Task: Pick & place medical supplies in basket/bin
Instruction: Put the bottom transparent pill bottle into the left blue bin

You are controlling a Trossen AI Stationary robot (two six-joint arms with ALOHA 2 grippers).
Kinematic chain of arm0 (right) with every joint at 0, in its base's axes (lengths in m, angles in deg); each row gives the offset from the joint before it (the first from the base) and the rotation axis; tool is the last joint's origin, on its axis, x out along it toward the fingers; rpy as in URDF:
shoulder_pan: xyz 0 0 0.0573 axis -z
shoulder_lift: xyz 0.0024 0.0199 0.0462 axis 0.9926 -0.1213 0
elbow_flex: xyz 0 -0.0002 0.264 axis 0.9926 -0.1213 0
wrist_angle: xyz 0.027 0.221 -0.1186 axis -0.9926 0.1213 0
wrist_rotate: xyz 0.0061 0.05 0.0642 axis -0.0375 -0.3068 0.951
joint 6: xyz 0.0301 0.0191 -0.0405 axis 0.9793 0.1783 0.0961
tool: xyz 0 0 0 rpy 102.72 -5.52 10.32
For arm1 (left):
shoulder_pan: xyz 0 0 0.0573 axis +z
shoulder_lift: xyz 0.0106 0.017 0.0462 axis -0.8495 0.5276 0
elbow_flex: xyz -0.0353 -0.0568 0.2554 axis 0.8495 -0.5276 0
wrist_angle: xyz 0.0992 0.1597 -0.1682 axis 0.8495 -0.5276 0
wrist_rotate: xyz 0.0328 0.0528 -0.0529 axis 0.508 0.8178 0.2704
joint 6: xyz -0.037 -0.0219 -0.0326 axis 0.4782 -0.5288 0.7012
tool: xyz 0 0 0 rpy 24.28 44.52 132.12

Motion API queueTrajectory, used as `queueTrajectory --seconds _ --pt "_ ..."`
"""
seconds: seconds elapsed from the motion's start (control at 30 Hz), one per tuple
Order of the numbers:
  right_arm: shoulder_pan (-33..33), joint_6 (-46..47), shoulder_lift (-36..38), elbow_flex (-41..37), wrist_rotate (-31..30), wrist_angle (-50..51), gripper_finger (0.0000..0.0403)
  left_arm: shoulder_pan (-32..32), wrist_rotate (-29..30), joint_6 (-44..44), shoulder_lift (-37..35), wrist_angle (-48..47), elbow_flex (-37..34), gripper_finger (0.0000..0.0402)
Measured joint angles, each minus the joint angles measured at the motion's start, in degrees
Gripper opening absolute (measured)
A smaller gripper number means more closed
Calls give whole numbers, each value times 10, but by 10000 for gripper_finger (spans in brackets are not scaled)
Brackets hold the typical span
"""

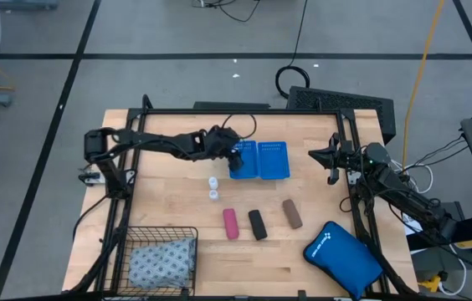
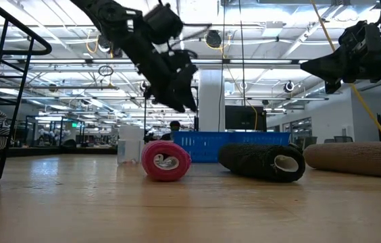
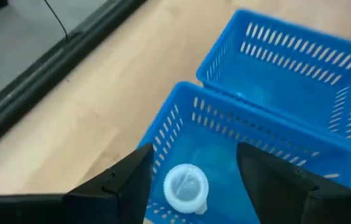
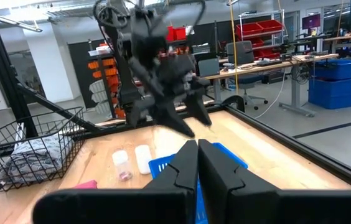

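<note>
My left gripper (image 1: 234, 163) hangs open over the left compartment of the blue plastic tray (image 1: 271, 160). In the left wrist view one white vial (image 3: 186, 186) lies inside that compartment, below and between the spread fingers (image 3: 132, 180), touching neither. Two more vials (image 1: 212, 188) stand on the table left of the tray. The pink roll (image 1: 231, 223), black roll (image 1: 257, 224) and brown roll (image 1: 292, 214) lie in a row nearer the front. The grey-blue dotted pack (image 1: 162, 261) lies in the black wire basket (image 1: 127, 242). My right gripper (image 1: 330, 159) is shut and empty, right of the tray.
A large bright-blue zip pouch (image 1: 342, 255) lies at the front right. The wire basket fills the front left corner. Black frame rails run along the table's left, right and far edges. Bare wood lies between the rolls and the front edge.
</note>
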Motion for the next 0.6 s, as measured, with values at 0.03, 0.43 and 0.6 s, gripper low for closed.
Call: queueTrajectory --seconds 0.03,0.43,0.6 --pt "0 0 0 0 0 0 4 0 0 -1 -12 -3 0 239" --pt "0 0 -1 0 0 0 4 -44 -5 -2 -166 -140 0 239" --pt "0 0 -2 0 0 1 4 -76 -5 4 -189 -198 0 239"
